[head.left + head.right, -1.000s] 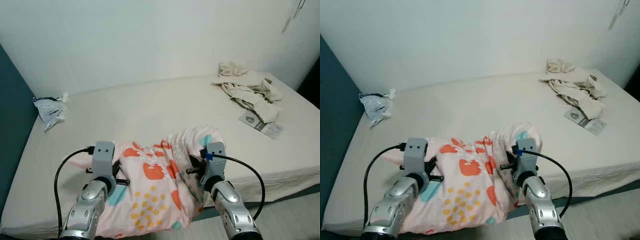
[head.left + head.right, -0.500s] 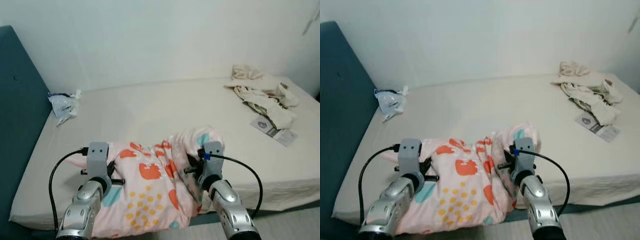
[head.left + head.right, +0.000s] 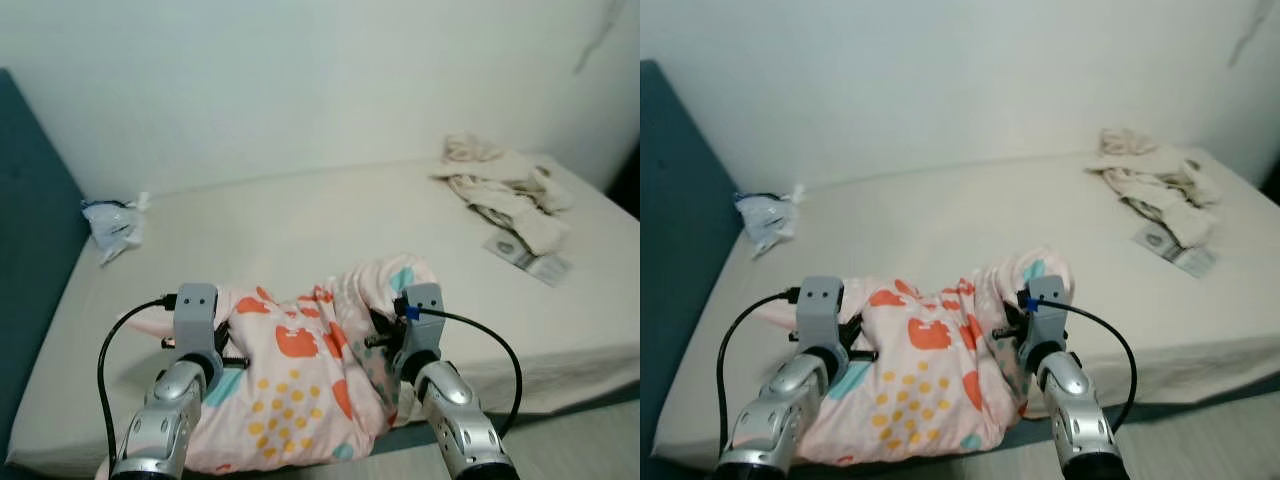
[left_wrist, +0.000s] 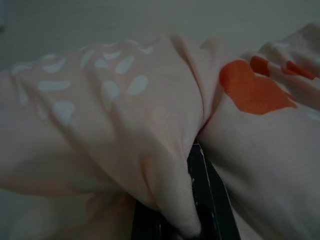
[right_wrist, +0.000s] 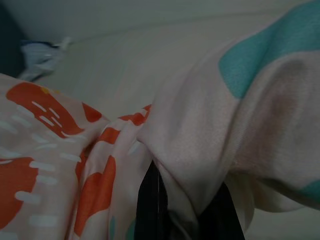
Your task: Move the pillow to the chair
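I hold the soft pale-pink pillow (image 3: 300, 385), printed with orange, teal and yellow shapes, between my 2 arms at the near edge of the wide bed with its cream fitted sheet (image 3: 300, 230). The pillow droops over that edge, bunched and creased in the middle, with its far end humped up beside my right wrist.

My left gripper (image 4: 197, 210) is pinched tight on a fold of the pillow's fabric at its left side; in the left wrist view the cloth is gathered between my black fingers (image 4: 212, 200) and spills over them. My right gripper (image 5: 180, 210) is clamped the same way on a thick fold at the pillow's right side, with the pink cloth wedged between the 2 dark fingers (image 5: 150, 205).

On the bed, well apart from the pillow, a crumpled clear plastic bag (image 3: 108, 224) lies near the dark teal headboard (image 3: 25, 230) on my left. A heap of rumpled beige cloth (image 3: 500, 190) lies at the far right, and just beside it, nearer me, lies a flat printed packet (image 3: 528, 258). A plain white wall (image 3: 300, 80) rises behind the bed.
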